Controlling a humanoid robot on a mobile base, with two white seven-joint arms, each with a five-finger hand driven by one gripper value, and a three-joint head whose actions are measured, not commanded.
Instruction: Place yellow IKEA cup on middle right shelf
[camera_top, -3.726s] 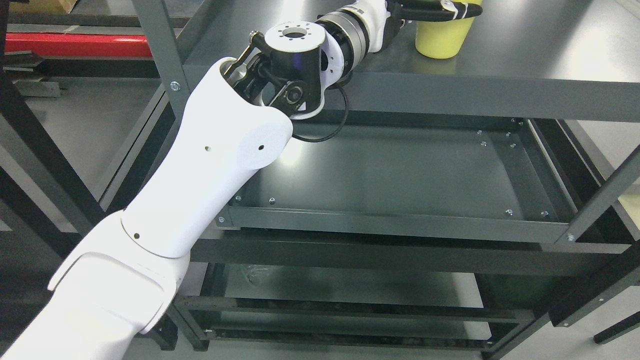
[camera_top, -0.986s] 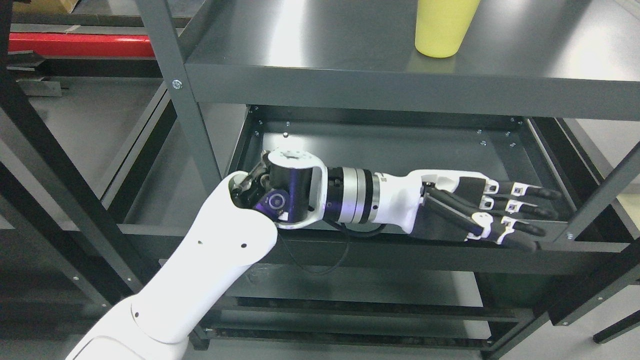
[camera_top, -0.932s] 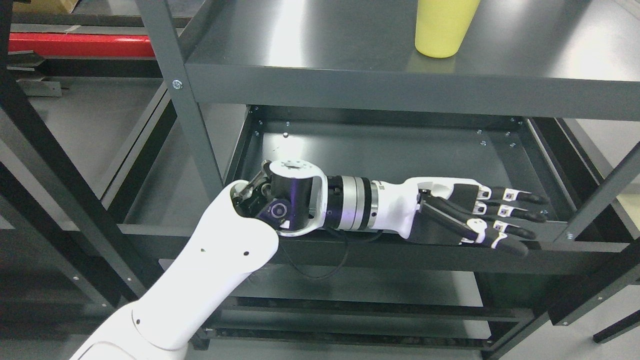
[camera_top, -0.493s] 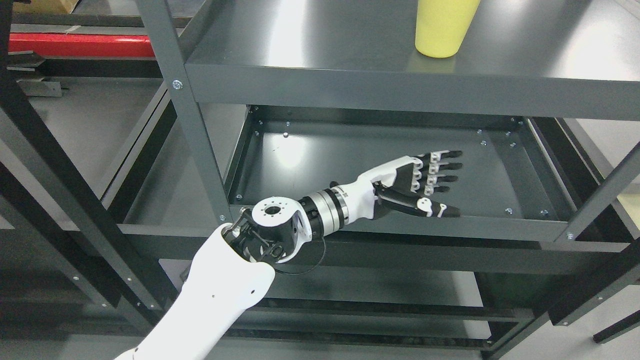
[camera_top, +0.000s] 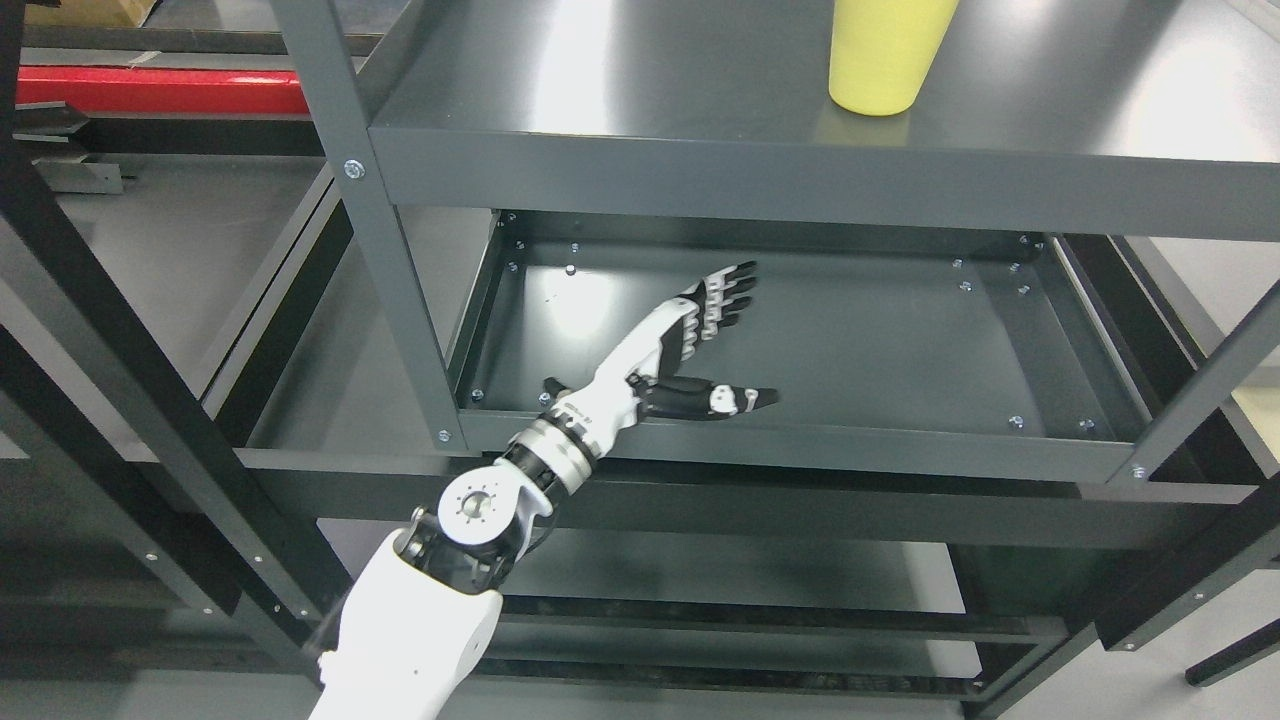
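The yellow cup (camera_top: 884, 52) stands upright on the dark grey upper shelf (camera_top: 640, 90), right of the middle; the picture's top edge cuts off its rim. My left hand (camera_top: 735, 335) is far below it, over the front left part of the lower tray shelf (camera_top: 900, 340). Its fingers (camera_top: 725, 295) are stretched out and spread, the thumb pointing right, and it holds nothing. The left arm rises from the bottom edge, left of the middle. The right arm does not show.
Grey uprights (camera_top: 345, 170) frame the shelf unit, with a slanted post (camera_top: 1215, 380) at the right. A front rail (camera_top: 800, 500) crosses below the tray. More shelves (camera_top: 700, 580) lie underneath. A red beam (camera_top: 150, 88) shows at the far left.
My left hand let go of the cup, which stays standing on the upper shelf. The arm dropped to the lower tray and has been pulling back leftward, fingers spread.
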